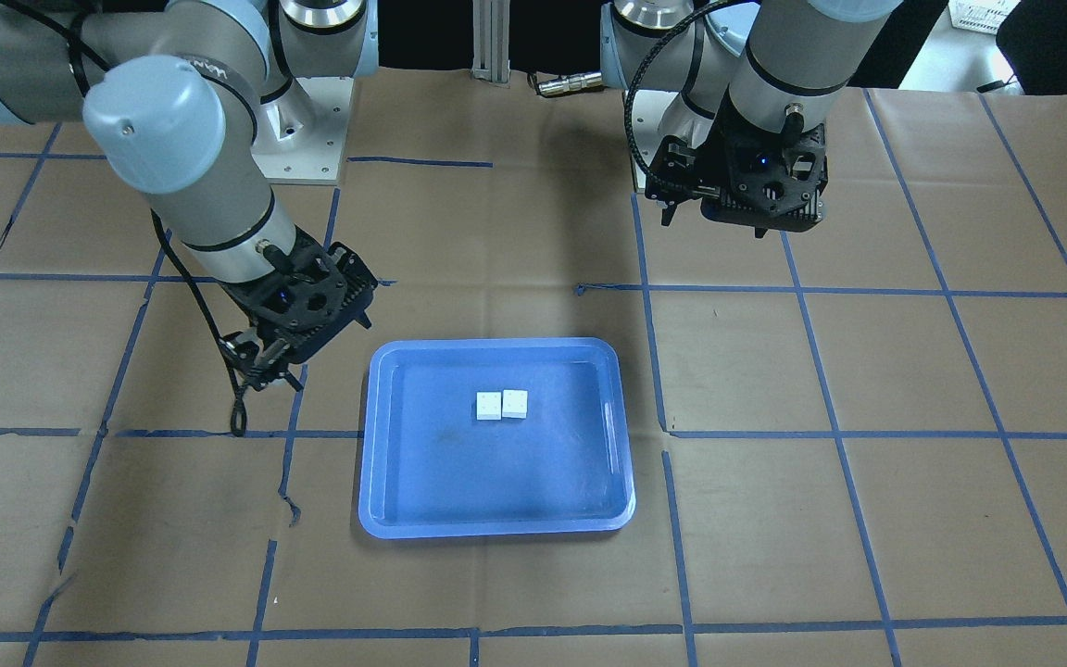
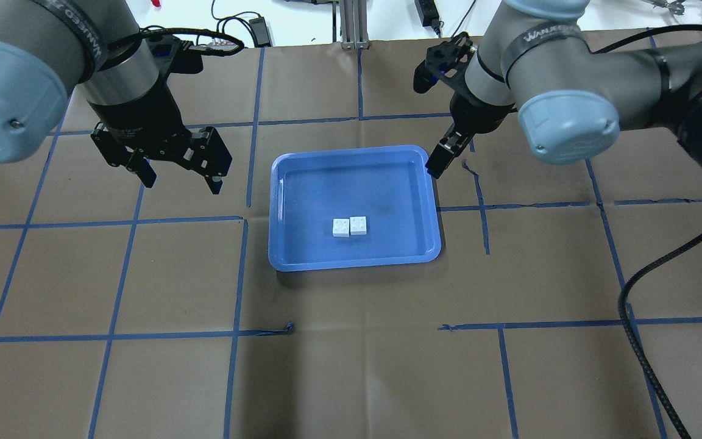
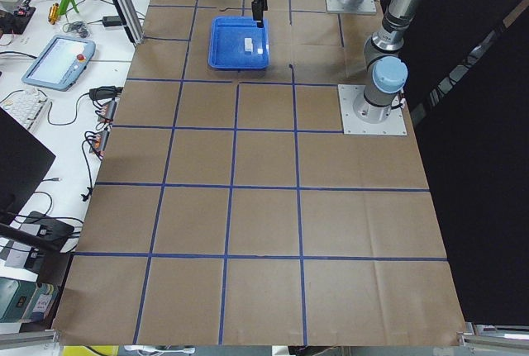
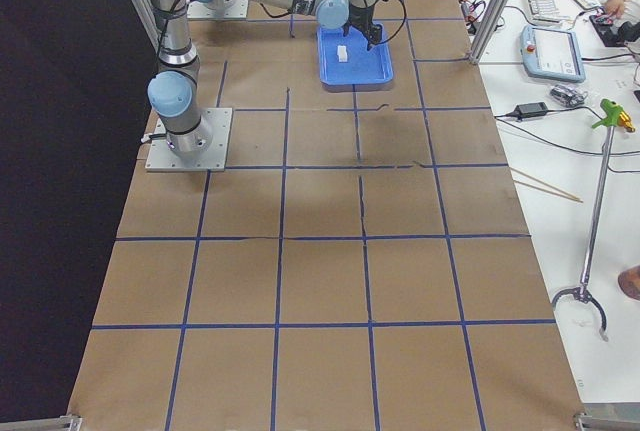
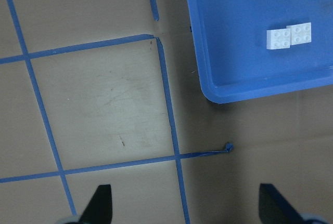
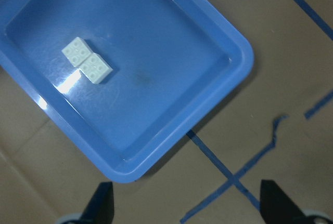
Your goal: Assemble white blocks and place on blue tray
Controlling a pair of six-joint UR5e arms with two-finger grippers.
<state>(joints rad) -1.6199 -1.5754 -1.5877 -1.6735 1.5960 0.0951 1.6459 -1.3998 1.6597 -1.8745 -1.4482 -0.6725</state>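
Note:
Two white blocks [image 2: 341,227] [image 2: 358,225] lie side by side, touching, studs up, near the middle of the blue tray [image 2: 278,207]. They also show in the front view [image 1: 489,406] [image 1: 515,403]. My left gripper [image 2: 180,180] is open and empty, hovering over the table left of the tray. Its wrist view shows both blocks [image 5: 279,38] [image 5: 301,33] on the tray [image 5: 208,78]. My right gripper [image 2: 439,161] hovers by the tray's far right corner. Its wrist view [image 6: 190,206] shows it open and empty, with the blocks [image 6: 77,51] [image 6: 96,68] below.
The table is covered with brown paper marked by a grid of blue tape [image 2: 247,216]. A loose black cable [image 2: 637,341] from my right arm hangs over the table's right side. Desks with devices stand beyond the table's far edge [image 4: 550,51].

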